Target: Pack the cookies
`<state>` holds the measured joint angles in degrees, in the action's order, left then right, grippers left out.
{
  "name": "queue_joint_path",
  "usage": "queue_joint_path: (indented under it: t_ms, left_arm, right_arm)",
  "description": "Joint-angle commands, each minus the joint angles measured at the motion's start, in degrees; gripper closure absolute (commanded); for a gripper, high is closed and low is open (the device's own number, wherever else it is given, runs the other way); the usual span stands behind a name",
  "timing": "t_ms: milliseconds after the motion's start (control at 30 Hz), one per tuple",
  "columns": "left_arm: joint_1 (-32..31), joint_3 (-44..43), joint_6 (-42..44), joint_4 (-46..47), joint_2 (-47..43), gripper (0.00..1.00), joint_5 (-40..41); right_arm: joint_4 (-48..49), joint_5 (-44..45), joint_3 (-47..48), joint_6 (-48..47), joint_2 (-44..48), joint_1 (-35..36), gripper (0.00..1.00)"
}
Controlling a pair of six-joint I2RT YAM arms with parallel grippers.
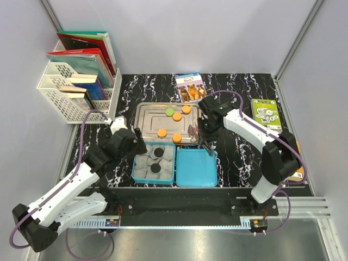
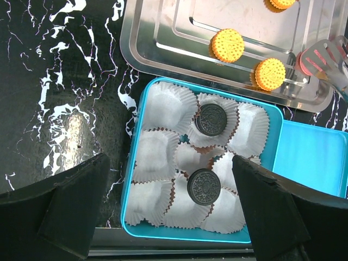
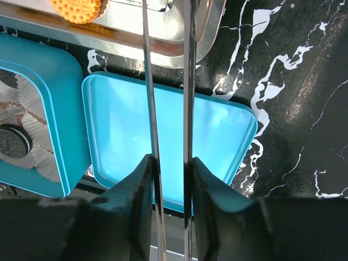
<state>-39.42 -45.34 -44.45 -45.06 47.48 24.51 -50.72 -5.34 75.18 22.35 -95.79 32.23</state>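
Right gripper (image 3: 168,174): jaws clamping tongs (image 3: 188,81). Left gripper (image 2: 171,206): jaws standing apart. Tongs risking shoving pink cookie (image 1: 177,137) across slick tray (image 1: 140,117).

Left gripper (image 2: 169,209) spread wide, pointing down; right gripper (image 3: 169,176) pinched on metal strips (image 3: 147,81), probably tongs.

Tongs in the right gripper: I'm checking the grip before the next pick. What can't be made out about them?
Right wrist: the tongs run off the top edge, so their tips are unseen.
Left wrist: only the slotted tips show, the rest cut off by the right edge.
Top external: the tips by the right gripper are too small to tell whether they hold anything.
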Motion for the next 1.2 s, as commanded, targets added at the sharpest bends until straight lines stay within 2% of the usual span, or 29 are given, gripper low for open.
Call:
queue_joint_path:
  t_ms: [0, 333, 733, 933, 1000, 1033, 1167]
  left_arm:
    - [0.13, 0.17, 0.32, 2.69, 0.06, 0.01, -0.69]
    - [0.22, 0.17, 0.24, 2.69, -0.11, 0.01, -0.78]
    - [0.13, 0.08, 0.24, 2.87, -0.02, 0.01, -0.78]
    - [0.13, -0.01, -0.03, 2.96, 0.59, 0.01, -1.22]
    - [0.22, -0.01, -0.03, 2.96, 0.68, 0.01, -1.22]
    - [0.22, 0.08, 0.06, 2.96, 0.59, 0.01, -1.22]
    - [0.13, 0.17, 0.15, 2.96, 0.59, 0.01, -1.22]
  right_arm:
    - [-0.17, -0.81, 1.11, 0.15, 2.27, -0.24, 0.72]
    - [-3.07, 0.16, 5.68, 0.15, 3.76, -0.24, 0.84]
    - [-7.02, -1.33, 12.88, 0.33, 5.61, -0.15, 0.86]
    - [-7.47, -2.03, 12.46, -0.46, 5.44, -0.06, 0.86]
    - [-6.24, -3.70, 11.14, -0.20, 5.52, -0.06, 0.83]
    - [-5.97, -4.67, 9.91, -0.03, 5.44, -0.06, 0.76]
    - [-5.71, -5.11, 7.80, -0.11, 5.61, 1.61, 0.63]
